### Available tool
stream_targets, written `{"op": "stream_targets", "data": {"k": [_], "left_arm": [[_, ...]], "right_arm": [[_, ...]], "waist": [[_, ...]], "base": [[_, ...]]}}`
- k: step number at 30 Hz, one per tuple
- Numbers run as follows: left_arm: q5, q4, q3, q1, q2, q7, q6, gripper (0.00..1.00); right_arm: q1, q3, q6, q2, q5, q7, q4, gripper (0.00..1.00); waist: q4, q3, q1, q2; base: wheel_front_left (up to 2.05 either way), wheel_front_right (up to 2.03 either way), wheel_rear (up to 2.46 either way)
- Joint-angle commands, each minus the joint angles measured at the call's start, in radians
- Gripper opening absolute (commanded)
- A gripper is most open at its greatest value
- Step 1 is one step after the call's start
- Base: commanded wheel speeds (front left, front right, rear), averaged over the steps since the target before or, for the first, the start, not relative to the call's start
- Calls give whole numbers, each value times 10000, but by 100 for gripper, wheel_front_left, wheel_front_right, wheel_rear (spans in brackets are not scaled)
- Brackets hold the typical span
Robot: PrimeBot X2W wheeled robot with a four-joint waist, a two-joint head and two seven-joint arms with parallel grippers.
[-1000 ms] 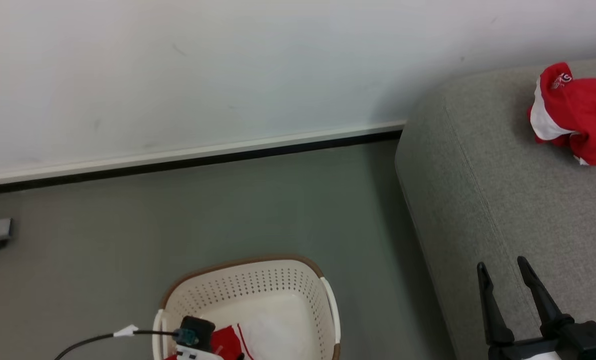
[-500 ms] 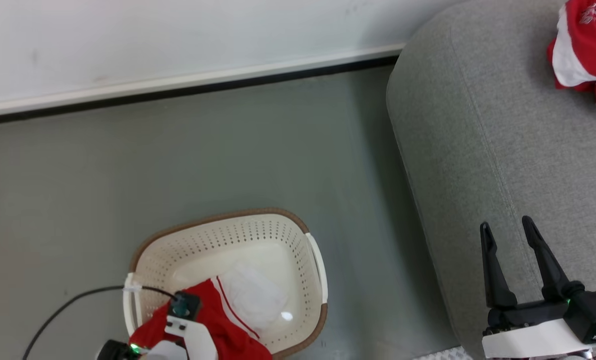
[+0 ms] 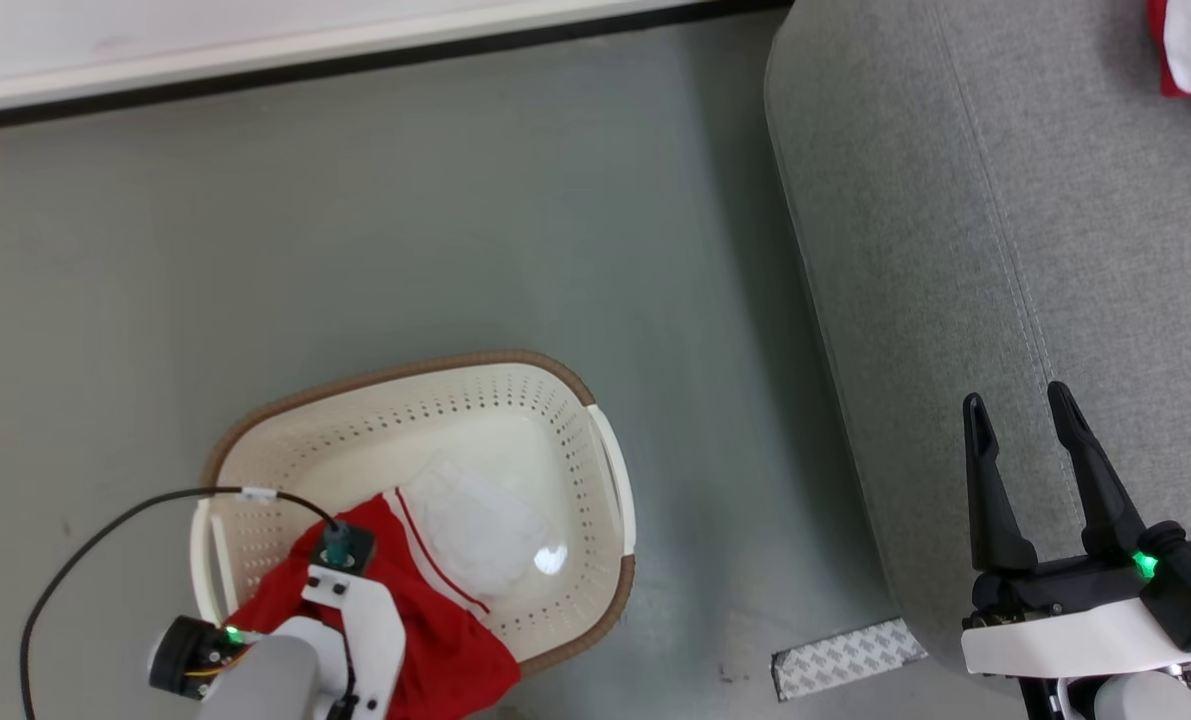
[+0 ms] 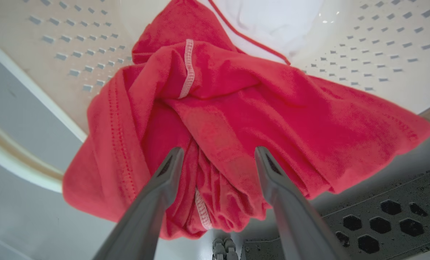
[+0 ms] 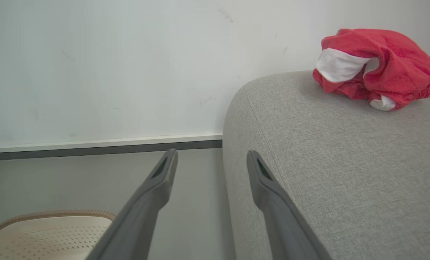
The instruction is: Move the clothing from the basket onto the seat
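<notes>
so the left hand (image 4: 218,151) is wide open over the red clothing (image 4: 236,90) in the basket (image 3: 410,365); right hand (image 3: 1015,395) open and empty over the sofa (image 3: 955,200), right of the basket

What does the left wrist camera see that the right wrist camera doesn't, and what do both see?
Left wrist camera: the left hand, open, over a crumpled red garment that spills over the rim of the basket, with a white mesh piece beyond. Right wrist camera: the right hand, open and empty, the grey sofa, a red and white garment lying on it, and the wall. Shared: the cream basket with its small holes.
</notes>
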Motion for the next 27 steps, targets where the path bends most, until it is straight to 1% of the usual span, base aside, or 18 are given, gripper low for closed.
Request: {"op": "stream_targets", "data": {"k": [1, 8, 16, 27], "left_arm": [[133, 126, -5, -131, 102, 93, 55, 100], [132, 440, -131, -457, 337, 358, 150, 100], [44, 572, -258, -760, 394, 517, 200, 100], [-93, 689, -480, -1024, 346, 744, 45, 100]], "right_arm": [[-146, -13, -32, 2, 98, 9, -16, 100], [-359, 8, -32, 2, 341, 9, -73, 100], [-630, -61, -32, 2, 460, 9, -165, 100], [-874, -301, -32, 2, 587, 9, -239, 100]], "waist": [[-87, 181, -2, 0], [-221, 590, -2, 0], [-328, 1061, -2, 0], [-370, 1594, -2, 0]], "base": [[0, 0, 0], [0, 0, 0], [0, 0, 0], [0, 0, 0]]}}
